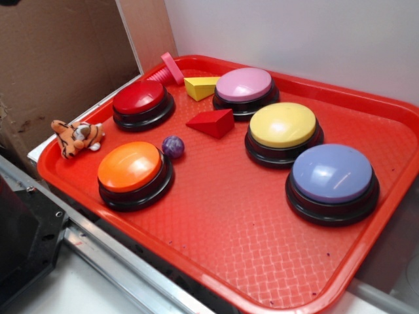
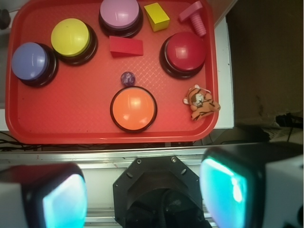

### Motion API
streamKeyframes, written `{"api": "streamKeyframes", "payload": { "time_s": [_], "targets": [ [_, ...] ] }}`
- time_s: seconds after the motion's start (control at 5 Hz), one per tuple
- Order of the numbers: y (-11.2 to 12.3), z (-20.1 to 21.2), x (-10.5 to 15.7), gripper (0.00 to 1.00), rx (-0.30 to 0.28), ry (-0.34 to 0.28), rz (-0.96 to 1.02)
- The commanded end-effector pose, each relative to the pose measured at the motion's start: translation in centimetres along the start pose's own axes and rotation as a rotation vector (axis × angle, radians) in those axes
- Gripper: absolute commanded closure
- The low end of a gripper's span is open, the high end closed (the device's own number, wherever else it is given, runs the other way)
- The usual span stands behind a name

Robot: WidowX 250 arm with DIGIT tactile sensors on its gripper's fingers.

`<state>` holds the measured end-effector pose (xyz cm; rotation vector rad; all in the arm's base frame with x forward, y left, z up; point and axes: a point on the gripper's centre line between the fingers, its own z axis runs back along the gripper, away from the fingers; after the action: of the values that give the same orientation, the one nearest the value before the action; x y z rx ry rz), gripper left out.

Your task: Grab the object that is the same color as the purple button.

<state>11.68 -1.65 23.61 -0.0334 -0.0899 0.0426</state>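
Observation:
A small dark purple marbled ball [image 1: 173,146] lies on the red tray [image 1: 262,242], between the orange button [image 1: 129,167] and the red wedge block [image 1: 212,123]. It shows in the wrist view [image 2: 128,78] just above the orange button [image 2: 133,108]. The lavender-purple button [image 1: 332,174] stands at the tray's right; in the wrist view [image 2: 30,61] it is at the far left. My gripper [image 2: 145,194] is open and empty, high above the robot base, well short of the tray. Its fingers [image 2: 223,187] frame the bottom of the wrist view. The gripper is out of the exterior view.
On the tray also stand a yellow button [image 1: 283,125], a pink button [image 1: 243,85] and a red button [image 1: 139,98], with a yellow block [image 1: 200,87] and a pink plastic bolt [image 1: 169,69]. A toy tiger [image 1: 77,137] lies on the tray's left rim. Cardboard stands behind.

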Motion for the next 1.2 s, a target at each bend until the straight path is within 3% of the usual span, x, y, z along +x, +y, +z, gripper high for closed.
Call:
{"api": "streamKeyframes", "payload": {
  "time_s": [0.0,0.4,0.8,1.0],
  "targets": [
    [0.0,0.0,0.0,0.00,0.000,0.000,0.000],
    [0.0,-4.6,6.1,0.00,0.092,0.039,0.081],
    [0.5,-9.5,10.0,0.00,0.090,0.058,0.109],
    [0.2,-12.0,10.0,0.00,0.087,0.045,0.131]
  ]
}}
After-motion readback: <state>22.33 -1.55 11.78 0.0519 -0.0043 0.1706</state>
